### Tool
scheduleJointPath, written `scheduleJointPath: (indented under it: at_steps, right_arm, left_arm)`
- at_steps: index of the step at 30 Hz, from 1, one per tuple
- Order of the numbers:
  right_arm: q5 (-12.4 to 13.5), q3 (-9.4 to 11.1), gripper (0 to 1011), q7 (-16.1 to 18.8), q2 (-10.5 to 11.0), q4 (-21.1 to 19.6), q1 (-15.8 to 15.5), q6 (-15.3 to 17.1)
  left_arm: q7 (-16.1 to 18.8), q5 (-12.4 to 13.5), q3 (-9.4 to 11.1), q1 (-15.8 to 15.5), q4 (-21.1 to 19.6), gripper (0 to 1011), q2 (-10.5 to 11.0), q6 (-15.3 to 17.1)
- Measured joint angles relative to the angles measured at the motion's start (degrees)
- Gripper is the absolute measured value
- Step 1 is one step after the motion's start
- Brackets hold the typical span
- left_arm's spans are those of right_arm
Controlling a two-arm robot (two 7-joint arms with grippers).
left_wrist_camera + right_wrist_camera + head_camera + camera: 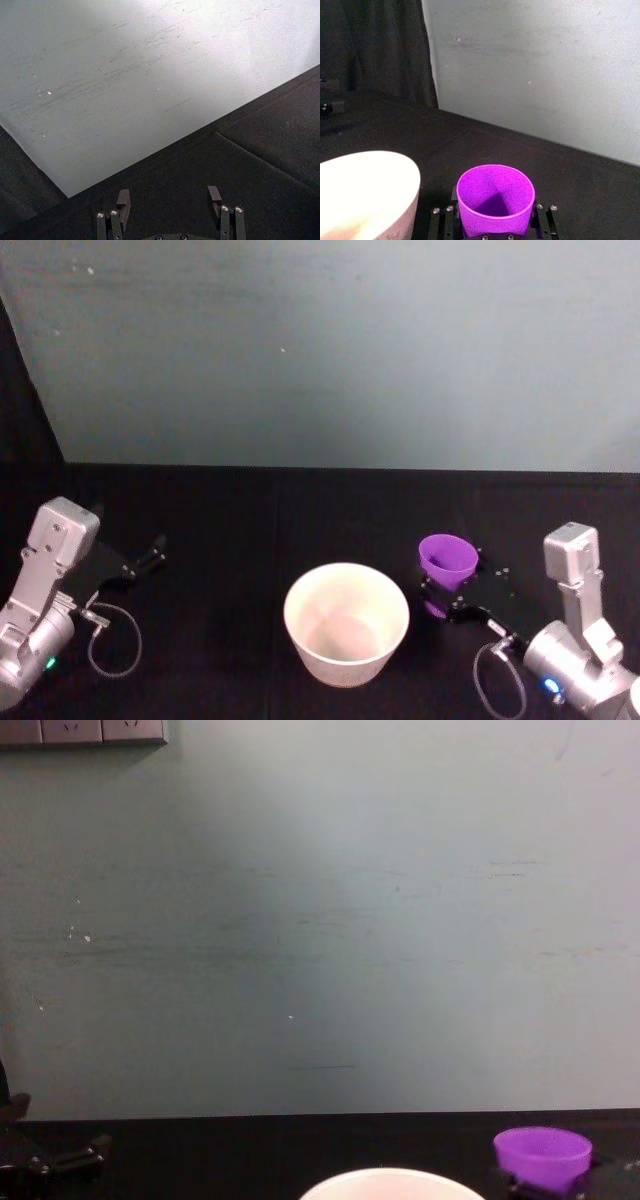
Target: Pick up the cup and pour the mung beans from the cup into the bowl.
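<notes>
Head view, surface: a black cloth-covered table (250, 530) is stretching back to a pale grey-green wall (330, 350).
Head view, bowl: the bowl (340, 668), wide and round, white with a pinkish inside, is sitting at the near middle of the table.
Head view, cup: the cup (447, 558), bright purple and tapering downward, is standing mouth up just to the bowl's right, apart from it.
Head view, right gripper: the right gripper (440, 594) is sitting at the near right, pinching the cup low on its body.
Head view, left gripper: the left gripper (152, 552) is idling at the near left, well apart from the bowl.
Left wrist view, claw: its two fingers (122, 200) are hanging spread wide over bare black cloth, pointing toward the foot of the wall.
Right wrist view, room: a dark curtain (380, 50) is hanging beside the wall.
Right wrist view, cup: the smooth, thin-rimmed cup is being pressed between black fingers on either side. Its inside is showing purple with a darker patch at the bottom, and what is lying there is hard to tell.
Right wrist view, bowl: the pale rim is curving just beside the cup.
Chest view, room: grey switch plates (80, 730) are sitting high on the wall at the top left.
Chest view, cup: it is standing upright at the lower right, beside the bowl's rim at the bottom edge.
</notes>
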Motion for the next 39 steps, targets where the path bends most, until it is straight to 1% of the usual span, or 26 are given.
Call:
scheduleJointPath:
  at_steps: [1,3,4,5,8,9,11,12,14,15,16,17,18,20,21,22,26,27,31,36,39]
  right_arm:
    - [-0.5,0.5,743,-0.5,0.6,-1.8,-0.7,0.3]
    - [-0.9,1.0,743,-1.0,1.2,-3.7,-1.4,1.0]
    - [-1.1,1.6,743,-1.5,1.8,-5.6,-2.0,2.2]
    - [-1.2,1.9,743,-1.8,2.1,-6.5,-2.3,3.0]
    - [-1.2,2.9,743,-2.2,3.0,-9.6,-3.0,5.0]
    - [-1.2,3.5,743,-2.4,3.5,-11.5,-3.4,6.2]
    - [-1.1,4.2,743,-2.5,4.1,-13.5,-3.8,7.5]
    - [-1.1,4.9,743,-2.7,4.6,-15.5,-4.1,8.8]
    - [-1.0,5.5,743,-2.7,5.1,-17.3,-4.4,9.7]
    - [-1.0,6.2,743,-2.8,5.5,-19.3,-4.6,10.6]
    - [-1.0,6.5,743,-2.9,5.7,-20.0,-4.7,11.0]
    - [-1.0,7.1,743,-3.0,5.9,-21.7,-4.9,11.7]
    - [-1.0,7.1,743,-3.0,5.9,-21.7,-4.9,11.7]
    - [-0.5,8.1,743,-3.0,6.3,-24.7,-5.1,13.2]
    - [-0.5,8.1,743,-3.0,6.3,-24.7,-5.1,13.2]
    - [-0.2,8.6,743,-3.0,6.4,-25.8,-5.2,13.8]
    - [1.1,9.5,743,-3.1,6.5,-28.2,-4.9,16.1]
    - [1.1,9.5,743,-3.1,6.5,-28.2,-4.9,16.1]
    - [1.9,10.0,743,-3.5,6.7,-29.5,-4.3,18.4]
    - [2.2,10.3,743,-3.5,7.6,-30.5,-4.0,19.4]
    - [2.2,10.3,743,-3.5,7.6,-30.5,-4.0,19.4]
  left_arm:
    - [0.0,0.0,0.0,0.0,0.0,1003,0.0,0.0]
    - [0.0,0.0,0.0,0.0,0.0,1003,0.0,0.0]
    - [0.0,0.0,0.0,0.0,0.0,1003,0.0,0.0]
    - [0.0,0.0,0.0,0.0,0.0,1003,0.0,0.0]
    - [0.0,0.0,0.0,0.0,0.0,1003,0.0,0.0]
    - [0.0,0.0,0.0,0.0,0.0,1004,0.0,0.0]
    - [0.0,0.0,0.0,0.0,0.0,1003,0.0,0.0]
    - [0.0,0.0,0.0,0.0,0.0,1003,0.0,0.0]
    - [0.0,0.0,0.0,0.0,0.0,1004,0.0,0.0]
    - [0.0,0.0,0.0,0.0,0.0,1003,0.0,0.0]
    - [0.0,0.0,0.0,0.0,0.0,1003,0.0,0.0]
    - [0.0,0.0,0.0,0.0,0.0,1003,0.0,0.0]
    - [0.0,0.0,0.0,0.0,0.0,1003,0.0,0.0]
    - [0.0,0.0,0.0,0.0,0.0,1003,0.0,0.0]
    - [0.0,0.0,0.0,0.0,0.0,1003,0.0,0.0]
    - [0.0,0.0,0.0,0.0,0.0,1003,0.0,0.0]
    - [0.0,0.0,0.0,0.0,0.0,1003,0.0,0.0]
    - [0.0,0.0,0.0,0.0,0.0,1003,0.0,0.0]
    - [0.0,0.0,0.0,0.0,0.0,1003,0.0,0.0]
    - [0.0,0.0,0.0,0.0,0.0,1003,0.0,0.0]
    - [0.0,0.0,0.0,0.0,0.0,1003,0.0,0.0]
